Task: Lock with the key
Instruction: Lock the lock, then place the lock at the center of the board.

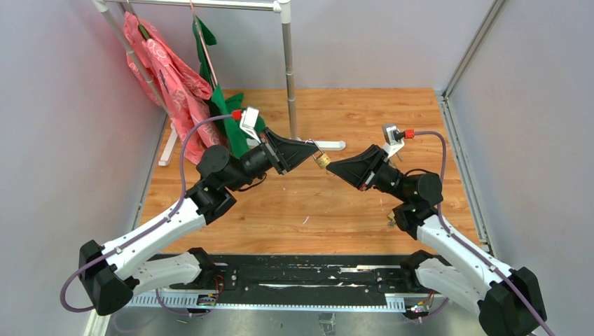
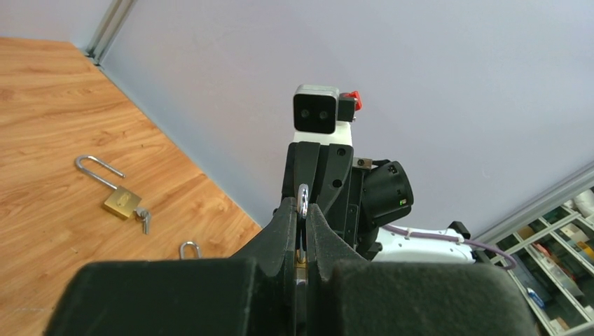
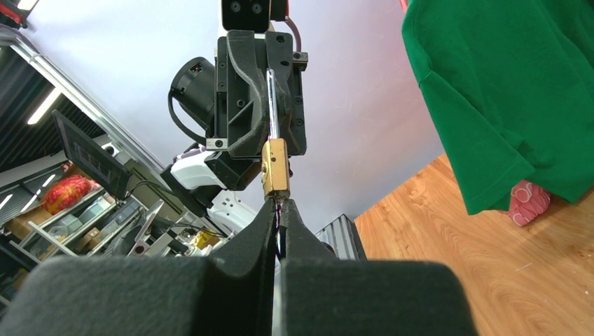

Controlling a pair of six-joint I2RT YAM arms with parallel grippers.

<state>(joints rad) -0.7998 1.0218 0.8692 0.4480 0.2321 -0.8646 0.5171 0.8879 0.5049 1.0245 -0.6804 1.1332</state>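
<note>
Padlock (image 1: 322, 160) up in the air between the arms, well above the worktop (image 1: 315, 210), shackle (image 3: 272, 105) pinched in the left tool (image 1: 310, 150), right tool (image 1: 330, 166) pressed together on the key (image 3: 280, 210) under the brass body. Best to keep the left grip rigid and twist the right wrist squarely about the key's axis, without sideways pull or slip.

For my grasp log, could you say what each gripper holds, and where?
Left gripper: brass padlock, by its silver shackle. Right gripper: seemingly the key under it.
</note>
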